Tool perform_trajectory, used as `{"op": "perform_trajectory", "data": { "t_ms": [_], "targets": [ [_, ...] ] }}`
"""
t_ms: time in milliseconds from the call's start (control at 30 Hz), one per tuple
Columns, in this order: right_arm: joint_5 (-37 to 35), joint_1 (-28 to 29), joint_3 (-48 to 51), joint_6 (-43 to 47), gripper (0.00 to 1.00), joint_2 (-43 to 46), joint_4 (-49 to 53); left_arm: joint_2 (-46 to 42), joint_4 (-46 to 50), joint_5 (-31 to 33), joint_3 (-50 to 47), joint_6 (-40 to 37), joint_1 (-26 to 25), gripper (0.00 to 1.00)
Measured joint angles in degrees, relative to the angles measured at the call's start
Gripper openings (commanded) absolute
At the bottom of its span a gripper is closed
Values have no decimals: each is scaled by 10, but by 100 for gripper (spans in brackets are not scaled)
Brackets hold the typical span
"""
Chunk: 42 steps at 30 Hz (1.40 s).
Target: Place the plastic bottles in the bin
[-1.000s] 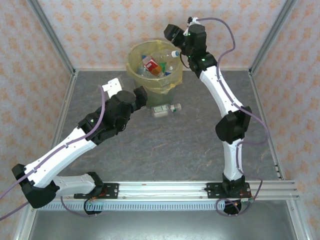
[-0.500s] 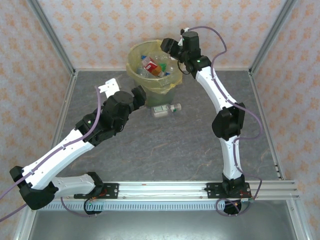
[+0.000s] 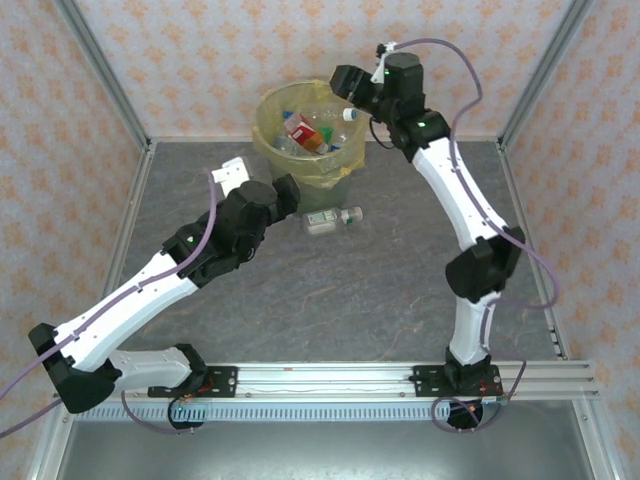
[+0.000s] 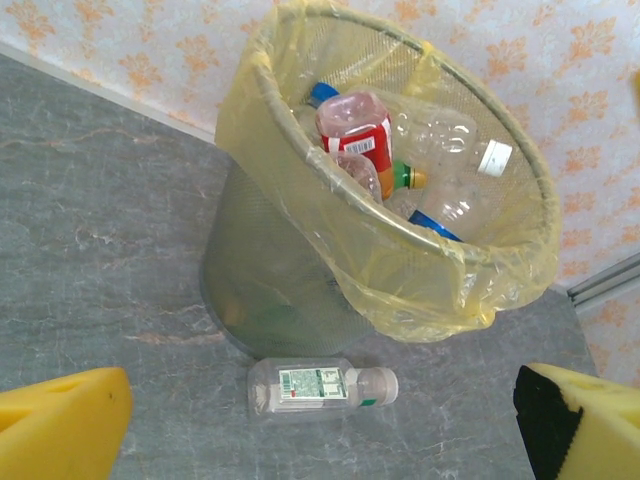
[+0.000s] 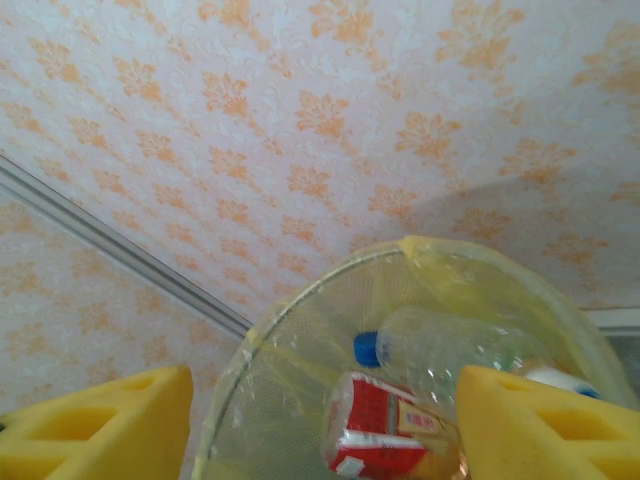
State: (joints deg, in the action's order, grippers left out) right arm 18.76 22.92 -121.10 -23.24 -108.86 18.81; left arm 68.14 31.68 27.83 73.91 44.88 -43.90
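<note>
grey marbled table (image 3: 350, 300), enclosed by orange-patterned wallpaper (image 3: 200, 50). the bin (image 3: 318, 175) stands near the far wall and holds several plastic bottles (image 4: 357, 130). one clear bottle (image 4: 320, 388) lies on the table just beside its base. left wrist view: that bottle's green-white label, and left gripper (image 4: 322, 430) fingers spread wide, empty. right wrist view: right gripper (image 5: 320, 425) fingers apart, empty, above the bin.

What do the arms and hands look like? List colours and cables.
Both arms, left arm and right arm, have white links, black joint housings and a purple cable looped alongside. The left hand and right hand are black, with yellow fingers.
</note>
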Motion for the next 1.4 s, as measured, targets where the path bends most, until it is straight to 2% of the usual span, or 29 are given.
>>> {"op": "perform_trajectory", "data": {
  "t_ms": [267, 633, 967, 1133, 1400],
  "targets": [
    [-16, -56, 335, -38, 70, 214, -96, 69, -9, -8, 3, -17, -44, 99],
    [-7, -115, 583, -113, 69, 328, -159, 156, -29, -30, 73, -47, -68, 99],
    [64, -117, 734, -249, 65, 309, -270, 158, -37, -16, 92, -76, -68, 99],
    [99, -113, 767, -328, 64, 251, -352, 146, -37, -6, 89, -79, -68, 99],
    [120, -63, 770, -415, 61, 160, -449, 103, -32, 16, 71, -79, -68, 99]
  ]
}}
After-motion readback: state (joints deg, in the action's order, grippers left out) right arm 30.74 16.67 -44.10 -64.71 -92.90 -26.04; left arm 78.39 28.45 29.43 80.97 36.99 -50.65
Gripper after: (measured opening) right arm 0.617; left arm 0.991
